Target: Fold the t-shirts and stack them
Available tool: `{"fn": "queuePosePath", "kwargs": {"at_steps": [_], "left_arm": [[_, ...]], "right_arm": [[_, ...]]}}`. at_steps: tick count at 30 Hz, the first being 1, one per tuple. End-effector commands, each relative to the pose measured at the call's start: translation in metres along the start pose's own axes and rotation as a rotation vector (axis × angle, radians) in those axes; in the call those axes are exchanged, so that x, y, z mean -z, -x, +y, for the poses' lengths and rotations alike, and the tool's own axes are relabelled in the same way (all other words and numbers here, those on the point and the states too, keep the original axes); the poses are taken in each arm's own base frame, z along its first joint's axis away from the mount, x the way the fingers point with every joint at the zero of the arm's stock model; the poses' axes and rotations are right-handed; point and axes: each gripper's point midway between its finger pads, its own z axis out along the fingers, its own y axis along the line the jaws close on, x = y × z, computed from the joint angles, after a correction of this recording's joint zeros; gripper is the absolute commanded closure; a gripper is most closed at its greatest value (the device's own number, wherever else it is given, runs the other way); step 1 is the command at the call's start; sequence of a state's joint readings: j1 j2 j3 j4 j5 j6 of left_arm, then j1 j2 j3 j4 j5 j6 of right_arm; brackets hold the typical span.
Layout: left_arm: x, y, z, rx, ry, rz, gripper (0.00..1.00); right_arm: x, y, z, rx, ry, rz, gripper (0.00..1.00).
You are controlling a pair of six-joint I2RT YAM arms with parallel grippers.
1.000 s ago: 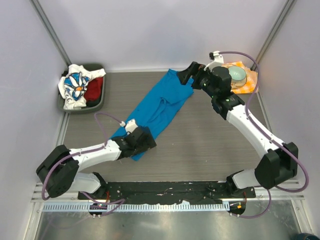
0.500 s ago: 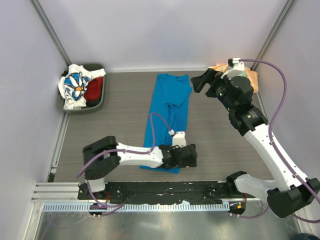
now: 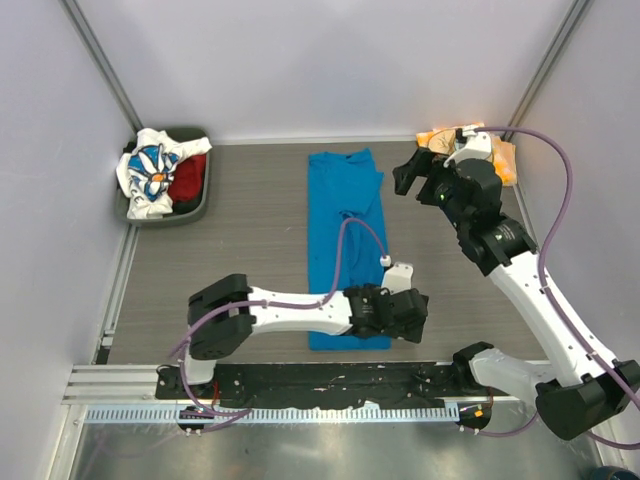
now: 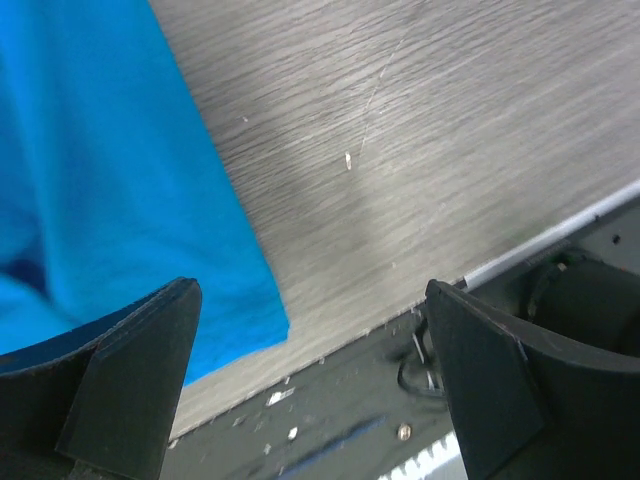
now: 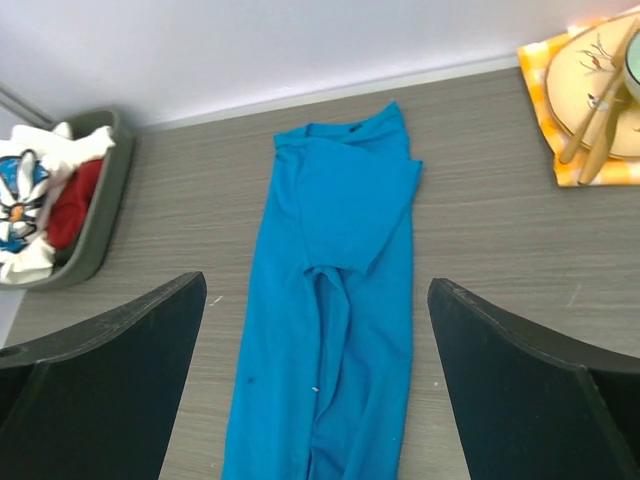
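Observation:
The blue t-shirt (image 3: pixel 343 245) lies flat as a long narrow strip from the back of the table toward the front, collar at the far end. My left gripper (image 3: pixel 408 315) hovers open just right of its near hem; in the left wrist view, the hem corner (image 4: pixel 265 325) sits beside the left finger (image 4: pixel 130 385). My right gripper (image 3: pixel 412 172) is open and raised right of the collar, looking down the blue t-shirt (image 5: pixel 340 280). The daisy-print t-shirt (image 3: pixel 148 172) and the red t-shirt (image 3: pixel 188 178) lie bunched in a bin.
The dark grey bin (image 3: pixel 185 212) stands at the back left corner by the wall. An orange-and-white checked napkin (image 5: pixel 545 100) carrying a plate (image 5: pixel 600 90) sits at the back right, close behind my right arm. The black base rail (image 4: pixel 560 300) runs along the table's near edge.
The blue t-shirt has turned from a slant to lie straight front to back. My left gripper swept right along its near hem. My right gripper drew back to the right of the collar.

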State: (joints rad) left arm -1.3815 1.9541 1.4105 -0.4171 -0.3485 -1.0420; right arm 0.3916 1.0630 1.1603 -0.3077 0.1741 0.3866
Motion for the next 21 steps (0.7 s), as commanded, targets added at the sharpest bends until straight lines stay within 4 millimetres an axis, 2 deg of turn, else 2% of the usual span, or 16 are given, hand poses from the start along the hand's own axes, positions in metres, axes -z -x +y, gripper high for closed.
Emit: {"fn": "queuePosePath", "kwargs": {"at_steps": [1,2,3,4,5,6,7,8,10,11,12,13,14,18,21], "left_arm": [[0.093,0.077,-0.010,-0.041,-0.066,-0.148,0.00],[0.103,0.084,0.002,-0.040,-0.048,-0.166,0.00],[0.125,0.092,0.015,-0.028,-0.042,-0.187,0.00],[0.137,0.097,0.026,-0.008,-0.035,-0.205,0.00],[0.133,0.092,0.052,0.025,0.011,-0.186,0.00],[0.153,0.097,0.063,0.062,-0.012,-0.200,0.00],[0.156,0.094,0.075,0.076,-0.002,-0.198,0.00],[0.149,0.081,0.100,0.092,0.050,-0.179,0.00],[0.165,0.075,0.117,0.165,0.041,-0.192,0.00],[0.159,0.059,0.136,0.180,0.075,-0.170,0.00],[0.158,0.053,0.142,0.223,0.071,-0.166,0.00],[0.163,0.052,0.146,0.259,0.049,-0.176,0.00],[0.153,0.034,0.159,0.270,0.070,-0.141,0.00],[0.136,0.001,0.170,0.337,0.063,-0.070,0.00],[0.121,-0.017,0.173,0.371,0.057,-0.023,0.00]], "right_arm": [[-0.009,-0.009,-0.023,0.005,-0.125,0.000,0.00],[-0.013,-0.015,-0.029,0.010,-0.153,0.018,0.00],[-0.012,-0.027,-0.037,0.015,-0.193,0.062,0.00],[-0.011,-0.034,-0.043,0.014,-0.226,0.088,0.00],[-0.010,-0.044,-0.047,0.017,-0.241,0.125,0.00],[-0.005,-0.056,-0.052,0.003,-0.260,0.163,0.00],[-0.001,-0.064,-0.056,-0.001,-0.274,0.185,0.00],[0.003,-0.080,-0.060,-0.006,-0.277,0.227,0.00],[0.018,-0.092,-0.062,-0.050,-0.275,0.255,0.00],[0.024,-0.105,-0.065,-0.060,-0.279,0.287,0.00],[0.032,-0.117,-0.064,-0.069,-0.266,0.334,0.00],[0.041,-0.119,-0.063,-0.098,-0.255,0.338,0.01],[0.046,-0.130,-0.066,-0.102,-0.260,0.372,0.01],[0.076,-0.173,-0.060,-0.151,-0.214,0.553,0.05],[0.095,-0.193,-0.059,-0.185,-0.201,0.609,0.06]]}}
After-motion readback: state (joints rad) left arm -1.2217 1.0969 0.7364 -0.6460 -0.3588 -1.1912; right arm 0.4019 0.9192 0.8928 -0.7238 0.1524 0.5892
